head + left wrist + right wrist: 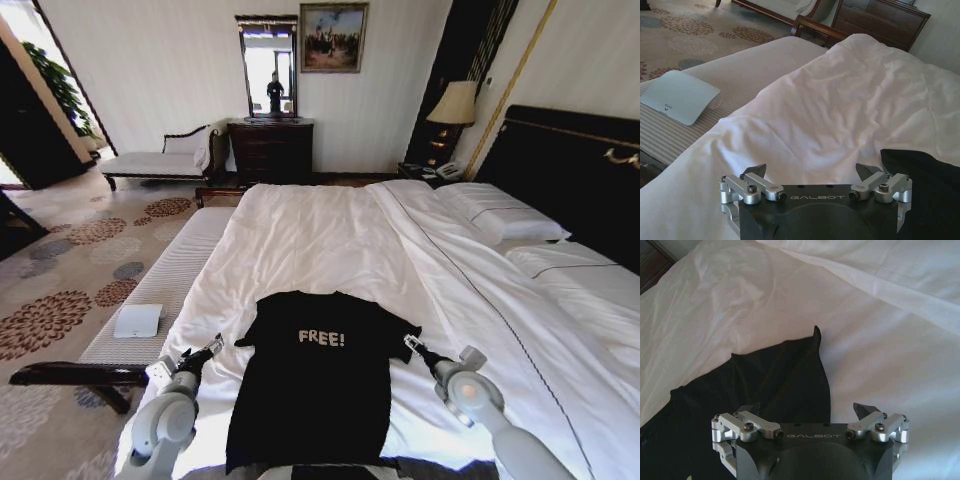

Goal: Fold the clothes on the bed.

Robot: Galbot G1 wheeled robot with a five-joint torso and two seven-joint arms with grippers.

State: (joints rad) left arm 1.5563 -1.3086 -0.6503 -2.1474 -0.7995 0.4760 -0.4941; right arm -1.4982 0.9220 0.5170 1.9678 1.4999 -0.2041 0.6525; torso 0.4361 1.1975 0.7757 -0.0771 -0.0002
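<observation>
Two end effectors hang low over the near edge of the bed [330,235], one at each side of the black T-shirt [310,385]. The left end effector [213,347] sits just beside the shirt's left sleeve, above bare white duvet, its jaws spread wide with nothing between them; in its wrist view the dark cloth [930,190] lies off toward one finger [756,173], apart from it. The right end effector [410,343] is also open and empty, poised right at the tip of the right sleeve; its wrist view shows that sleeve [790,375] spread flat beneath and ahead of the fingers. The shirt lies face up between both, "FREE!" lettering showing, collar pointing away from them.
</observation>
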